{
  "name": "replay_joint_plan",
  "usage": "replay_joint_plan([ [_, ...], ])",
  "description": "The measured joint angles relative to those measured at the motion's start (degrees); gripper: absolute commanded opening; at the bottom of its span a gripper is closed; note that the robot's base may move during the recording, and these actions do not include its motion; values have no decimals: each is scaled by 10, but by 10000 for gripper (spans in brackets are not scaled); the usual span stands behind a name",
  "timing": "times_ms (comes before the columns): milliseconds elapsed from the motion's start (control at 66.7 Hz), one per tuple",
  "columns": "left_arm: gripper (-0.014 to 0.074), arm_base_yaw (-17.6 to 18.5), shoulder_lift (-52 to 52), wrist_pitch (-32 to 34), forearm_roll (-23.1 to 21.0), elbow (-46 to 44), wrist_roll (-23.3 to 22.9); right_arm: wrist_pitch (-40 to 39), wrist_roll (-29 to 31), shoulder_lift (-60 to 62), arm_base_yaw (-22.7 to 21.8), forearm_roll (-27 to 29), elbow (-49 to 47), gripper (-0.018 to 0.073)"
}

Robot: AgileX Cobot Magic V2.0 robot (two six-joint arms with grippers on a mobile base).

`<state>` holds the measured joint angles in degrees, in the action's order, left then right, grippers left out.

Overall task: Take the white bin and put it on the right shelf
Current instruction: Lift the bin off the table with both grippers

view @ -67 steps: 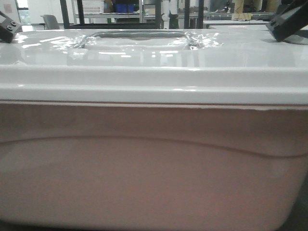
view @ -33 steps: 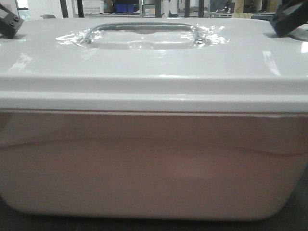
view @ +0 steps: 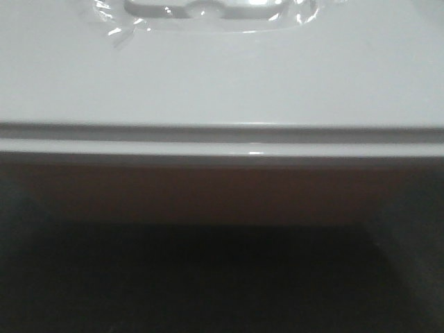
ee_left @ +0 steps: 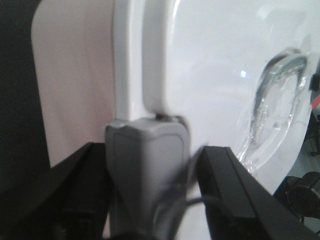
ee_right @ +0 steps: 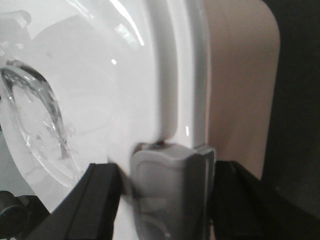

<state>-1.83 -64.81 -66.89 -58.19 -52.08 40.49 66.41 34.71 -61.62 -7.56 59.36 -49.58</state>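
Two black-fingered hands clamp the white bin (view: 222, 76) at its ends. The left hand (ee_left: 152, 150) pinches a grey latch (ee_left: 147, 185) on the lid rim, fingers tight against both its sides. The right hand (ee_right: 165, 165) grips a second grey latch (ee_right: 170, 200) the same way. Past each latch spreads the glossy white lid (ee_left: 210, 60), round-cornered, its recessed handle (view: 208, 8) under crinkled clear film (ee_right: 45, 135). In the front view the bin fills the upper two-thirds of the frame, handle at top centre, its pinkish translucent wall (view: 208, 194) shadowed below. With the lid shut, any contents are unseen.
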Motion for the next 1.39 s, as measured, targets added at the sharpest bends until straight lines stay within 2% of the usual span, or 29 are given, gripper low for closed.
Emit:
replay_joint_plan([
  [360, 241, 0, 51, -5, -6, -8, 0, -1, 2, 15, 0, -1, -56, 444],
  [555, 241, 0, 73, -5, -10, -10, 0, -1, 2, 16, 0, -1, -58, 444],
  [810, 241, 0, 75, 6, -40, -10, 0, -5, 2, 44, -2, -4, -58, 444],
  [1230, 241, 0, 75, 13, -52, -10, 0, -4, 2, 70, -3, -8, -59, 444],
  [1395, 241, -1, 75, 18, -62, -10, 14, -4, 2, 70, -4, -11, -59, 444],
])
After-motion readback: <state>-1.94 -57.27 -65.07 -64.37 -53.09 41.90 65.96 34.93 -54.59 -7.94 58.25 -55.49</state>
